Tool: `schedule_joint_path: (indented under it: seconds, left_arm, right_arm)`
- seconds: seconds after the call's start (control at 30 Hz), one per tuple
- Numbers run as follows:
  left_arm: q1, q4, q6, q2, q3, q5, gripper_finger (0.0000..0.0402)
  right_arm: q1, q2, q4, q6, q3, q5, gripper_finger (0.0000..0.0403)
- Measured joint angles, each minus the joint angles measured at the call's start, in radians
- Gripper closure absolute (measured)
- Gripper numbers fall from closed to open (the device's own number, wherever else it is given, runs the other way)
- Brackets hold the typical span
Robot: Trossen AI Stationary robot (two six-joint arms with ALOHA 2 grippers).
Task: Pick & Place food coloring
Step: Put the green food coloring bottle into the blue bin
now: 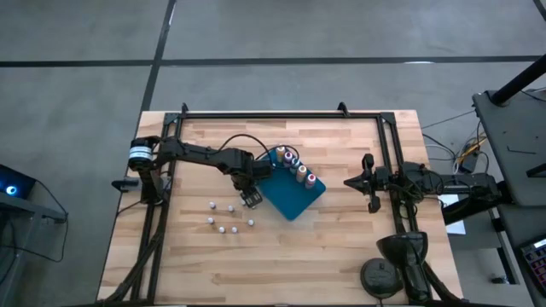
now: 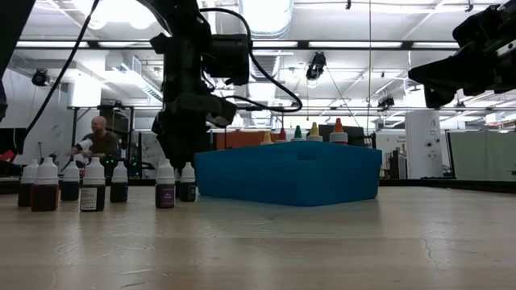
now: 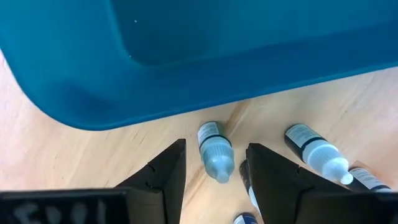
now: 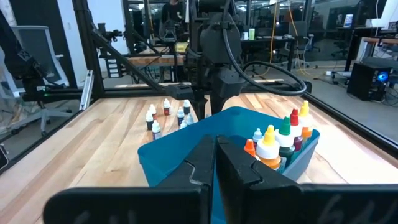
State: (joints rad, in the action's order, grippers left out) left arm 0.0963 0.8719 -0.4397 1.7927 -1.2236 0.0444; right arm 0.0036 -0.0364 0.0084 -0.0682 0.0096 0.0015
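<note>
Several small white-topped food coloring bottles (image 1: 222, 217) (image 2: 72, 181) stand upright on the wooden table, left of and nearer than the blue tray (image 1: 294, 203) (image 2: 290, 173). Several coloured-top bottles (image 1: 296, 166) (image 4: 280, 140) stand inside the tray along its far right edge. My left gripper (image 1: 250, 200) (image 3: 216, 146) hangs open at the tray's left corner, pointing down. Its fingers stand on either side of one white-topped bottle (image 3: 214, 152) without touching it. My right gripper (image 1: 354, 181) (image 4: 214, 155) is shut and hovers right of the tray.
More white-topped bottles (image 3: 317, 152) stand close beside the one between my left fingers. The tray wall (image 3: 186, 56) is just past it. A black frame (image 1: 281, 113) borders the table. A round black base (image 1: 380, 277) sits at the near right corner. A person (image 2: 98, 141) is beyond the table.
</note>
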Motion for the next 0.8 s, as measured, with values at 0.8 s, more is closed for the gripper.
schedule_joint_path:
  seconds: [0.8]
  left_arm:
    - [0.004, 0.002, 0.002, 0.0, 0.0, 0.0, 0.0326]
  right_arm:
    - [0.0, 0.0, 0.0, -0.001, 0.0, 0.0, 0.0394]
